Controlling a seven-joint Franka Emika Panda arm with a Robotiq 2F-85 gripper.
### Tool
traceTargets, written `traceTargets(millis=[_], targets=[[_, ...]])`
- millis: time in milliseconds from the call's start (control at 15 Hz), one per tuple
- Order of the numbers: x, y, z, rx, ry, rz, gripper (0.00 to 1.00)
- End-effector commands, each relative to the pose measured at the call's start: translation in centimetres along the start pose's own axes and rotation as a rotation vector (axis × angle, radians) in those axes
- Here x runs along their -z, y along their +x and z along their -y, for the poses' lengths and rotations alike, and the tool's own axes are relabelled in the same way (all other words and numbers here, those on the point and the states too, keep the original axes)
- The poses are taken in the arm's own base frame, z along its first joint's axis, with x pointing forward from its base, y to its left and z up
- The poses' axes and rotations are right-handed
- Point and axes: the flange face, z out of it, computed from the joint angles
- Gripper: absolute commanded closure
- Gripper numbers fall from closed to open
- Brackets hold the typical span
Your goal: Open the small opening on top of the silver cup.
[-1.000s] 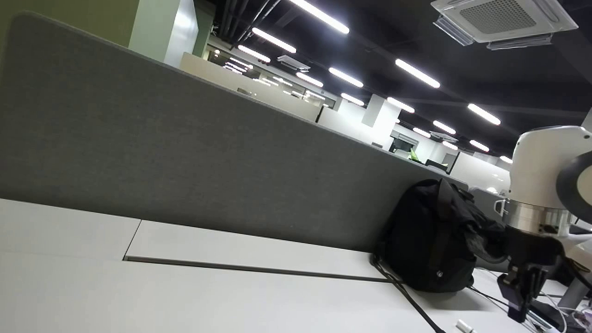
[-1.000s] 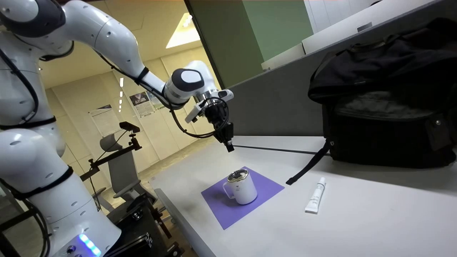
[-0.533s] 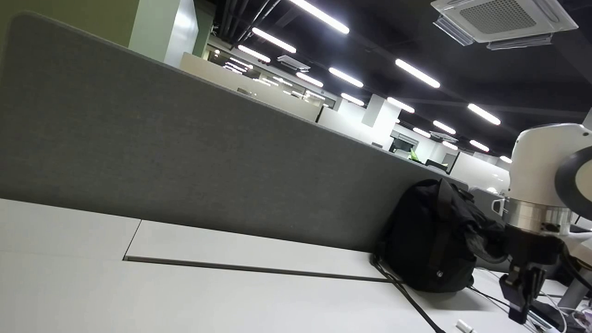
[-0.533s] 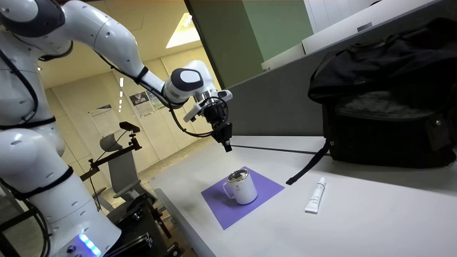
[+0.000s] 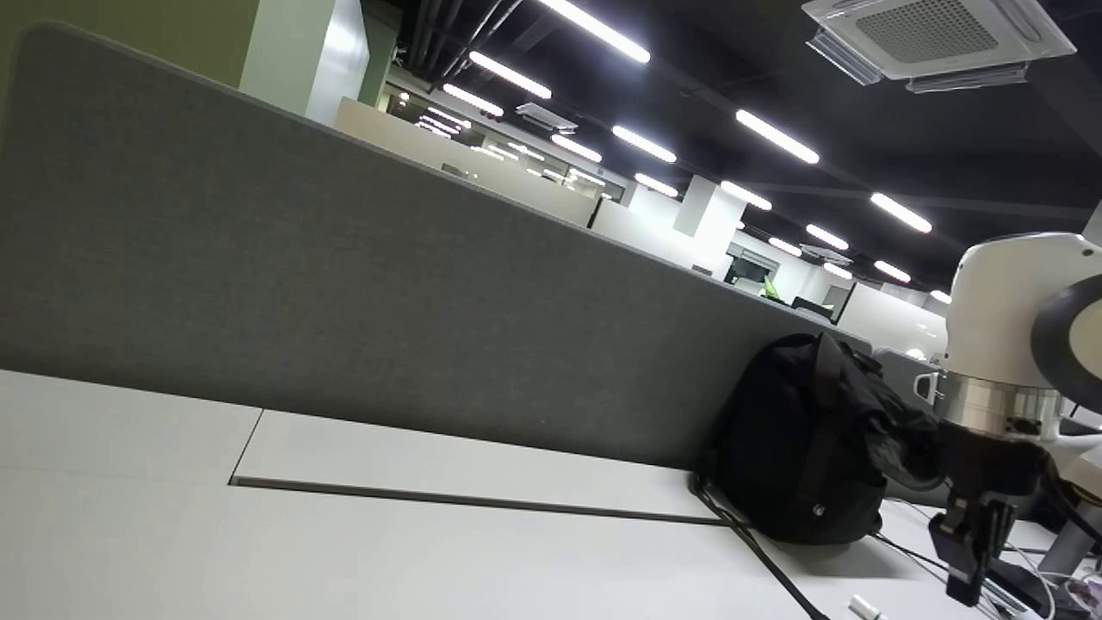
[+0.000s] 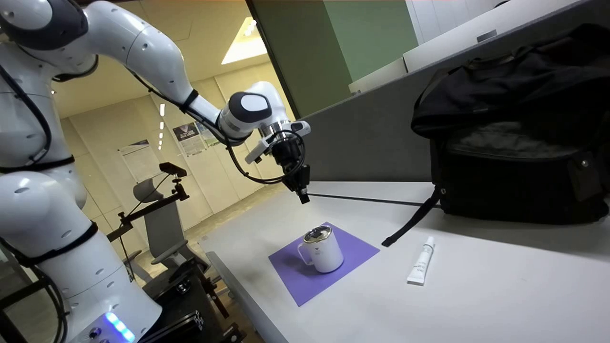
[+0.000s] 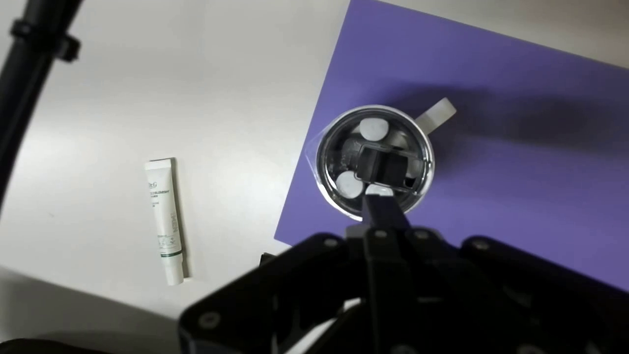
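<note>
A white robot arm extends from the left over a pale worktop, its black tool hanging above a white cup with a shiny lid, apart from both. The tool's fingertips are together, pointing down; in the wrist view they overlap the lid's edge along the line of sight only. The cup stands upright on a purple mat on the left part of the worktop. Seen from above, its handle juts out to one side, and the lid is clear and bright-edged, a dark block set across its middle among pale round spots; whether the lid is open at that block cannot be told. Right of the mat and apart from it, a white tube lies on the worktop with its cap toward the far side, a dark green band beside the cap. At the far right, a black backpack stands before a grey divider, one strap running over the worktop to end near the mat's right corner. Beyond the worktop's left edge is an office chair and, farther off, a pale wall with posters. A blue light glows on the arm's base. In an exterior view, ceiling lights shine high up past the divider, and the arm, tool and backpack crowd the right side.
</note>
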Motion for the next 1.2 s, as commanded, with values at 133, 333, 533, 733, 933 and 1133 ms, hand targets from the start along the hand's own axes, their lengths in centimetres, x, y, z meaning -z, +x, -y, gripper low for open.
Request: traceTargets(millis=[133,333,533,733,933,1133], targets=[[-0.9,0.1,0.2,-0.023,0.002,-0.031,1.00],[-2.5,0.3,0.4,-0.023,0.007,-0.045,1.00],[-4.2,0.2,0.7,-0.023,-0.002,-0.020,1.00],[-5.9,0.2,1.1,-0.026,0.017,-0.012,1.00],[-7.1,0.4,1.4,-0.030,0.046,-0.036,1.00],[-7.5,0.7,1.9,-0.043,0.062,-0.072,1.00]])
